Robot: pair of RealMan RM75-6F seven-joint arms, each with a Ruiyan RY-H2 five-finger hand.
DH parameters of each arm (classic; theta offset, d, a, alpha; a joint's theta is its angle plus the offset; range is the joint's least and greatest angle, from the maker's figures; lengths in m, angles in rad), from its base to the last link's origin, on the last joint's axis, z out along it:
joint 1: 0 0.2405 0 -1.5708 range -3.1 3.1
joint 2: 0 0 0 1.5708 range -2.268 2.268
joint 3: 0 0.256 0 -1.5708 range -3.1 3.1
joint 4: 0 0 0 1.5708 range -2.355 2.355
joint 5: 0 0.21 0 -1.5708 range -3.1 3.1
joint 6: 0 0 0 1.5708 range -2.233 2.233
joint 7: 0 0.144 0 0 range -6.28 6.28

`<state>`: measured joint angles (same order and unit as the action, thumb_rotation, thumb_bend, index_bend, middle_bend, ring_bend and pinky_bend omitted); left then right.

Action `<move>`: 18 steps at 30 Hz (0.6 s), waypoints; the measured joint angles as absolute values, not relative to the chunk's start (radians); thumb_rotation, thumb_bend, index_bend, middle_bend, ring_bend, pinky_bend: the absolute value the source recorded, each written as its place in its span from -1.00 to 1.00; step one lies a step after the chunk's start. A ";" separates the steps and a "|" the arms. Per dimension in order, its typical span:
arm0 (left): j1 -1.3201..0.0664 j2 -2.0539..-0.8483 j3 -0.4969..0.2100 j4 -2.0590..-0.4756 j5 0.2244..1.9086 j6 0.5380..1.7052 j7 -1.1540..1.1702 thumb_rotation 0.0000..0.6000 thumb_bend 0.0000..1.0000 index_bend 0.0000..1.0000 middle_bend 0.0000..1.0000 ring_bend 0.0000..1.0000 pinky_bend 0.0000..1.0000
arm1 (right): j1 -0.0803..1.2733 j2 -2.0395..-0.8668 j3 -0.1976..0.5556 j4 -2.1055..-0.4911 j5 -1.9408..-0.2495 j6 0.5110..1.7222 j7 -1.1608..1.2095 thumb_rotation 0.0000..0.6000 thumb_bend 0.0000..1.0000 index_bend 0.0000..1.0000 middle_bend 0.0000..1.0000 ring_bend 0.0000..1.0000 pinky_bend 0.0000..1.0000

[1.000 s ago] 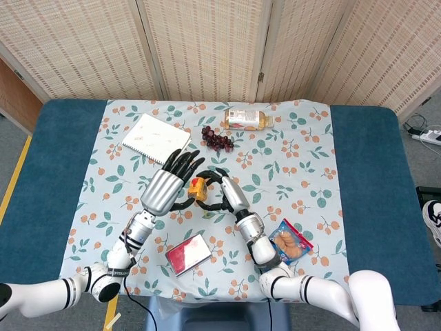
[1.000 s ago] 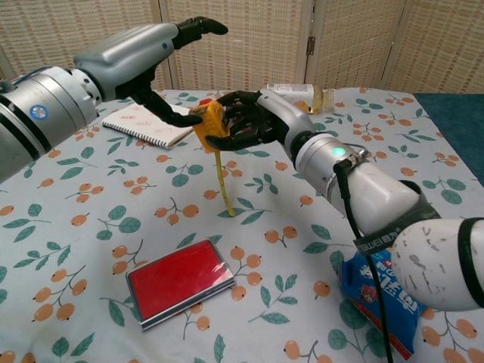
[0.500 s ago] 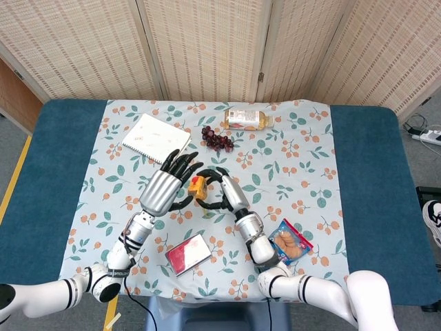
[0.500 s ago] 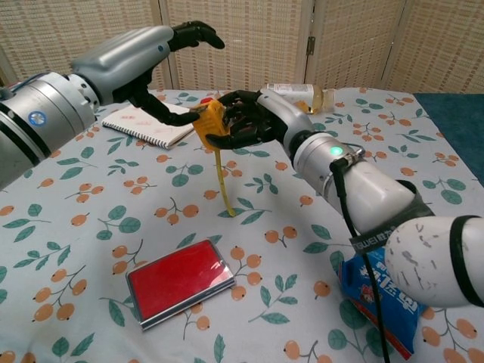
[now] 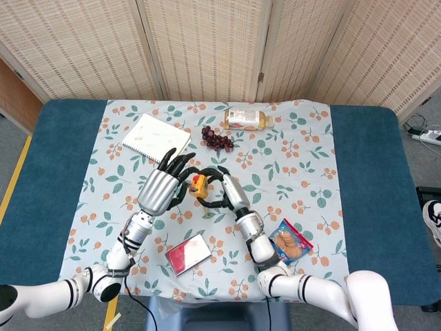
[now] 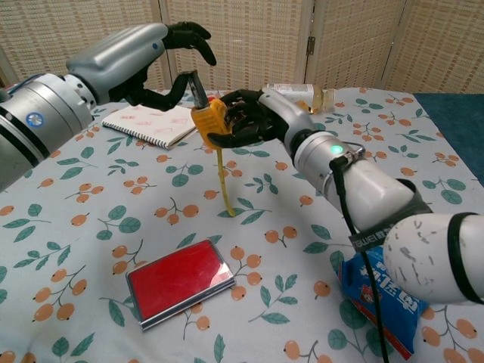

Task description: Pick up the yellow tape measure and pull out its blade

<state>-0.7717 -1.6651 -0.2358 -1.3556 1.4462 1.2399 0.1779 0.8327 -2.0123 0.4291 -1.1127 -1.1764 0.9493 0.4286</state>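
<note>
At centre frame the right hand (image 6: 242, 121) gripped the yellow tape measure (image 6: 209, 119) aloft, its thin, springy blade (image 6: 223, 184) dangling, judged best pinched near the tip, while the left hand's thumb touched the case's raised metal clip.

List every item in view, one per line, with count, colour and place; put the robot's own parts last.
tape measure: 1, yellow, held above the table's middle, blade hanging down
notebook: 1, white, far left of the cloth
grapes: 1 bunch, dark red, far middle
bottle: 1, amber with pale label, lying beyond the grapes
flat case: 1, red with silver rim, near left
snack packet: 1, blue and red, near right
tablecloth: 1, pale with orange fruit print, over the blue table
left hand: 1, black fingers, touching the tape measure's top
right hand: 1, black, gripping the tape measure
</note>
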 measured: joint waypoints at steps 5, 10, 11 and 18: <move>-0.772 -1.665 -0.232 -1.352 1.450 1.239 0.173 1.00 0.48 -0.16 -0.69 -0.63 -0.90 | 0.833 -2.011 0.432 -1.114 -1.171 0.948 0.424 1.00 0.15 0.12 -0.02 -0.27 -0.95; -0.771 -1.670 -0.234 -1.344 1.454 1.247 0.161 1.00 0.49 -0.03 -0.66 -0.60 -0.88 | 0.833 -2.012 0.433 -1.112 -1.166 0.946 0.417 1.00 0.15 0.12 -0.02 -0.27 -0.96; -0.771 -1.672 -0.234 -1.341 1.456 1.250 0.158 1.00 0.49 -0.02 -0.66 -0.60 -0.87 | 0.834 -2.012 0.434 -1.111 -1.164 0.945 0.416 1.00 0.15 0.12 -0.02 -0.27 -0.97; -0.771 -1.691 -0.238 -1.310 1.462 1.267 0.132 1.00 0.49 0.12 -0.57 -0.53 -0.85 | 0.835 -2.010 0.434 -1.111 -1.160 0.942 0.406 1.00 0.15 0.12 -0.02 -0.27 -0.97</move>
<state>-0.7708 -1.6913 -0.2378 -1.3102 1.4616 1.2671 0.1317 0.8346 -2.0105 0.4339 -1.1110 -1.1603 0.9419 0.4056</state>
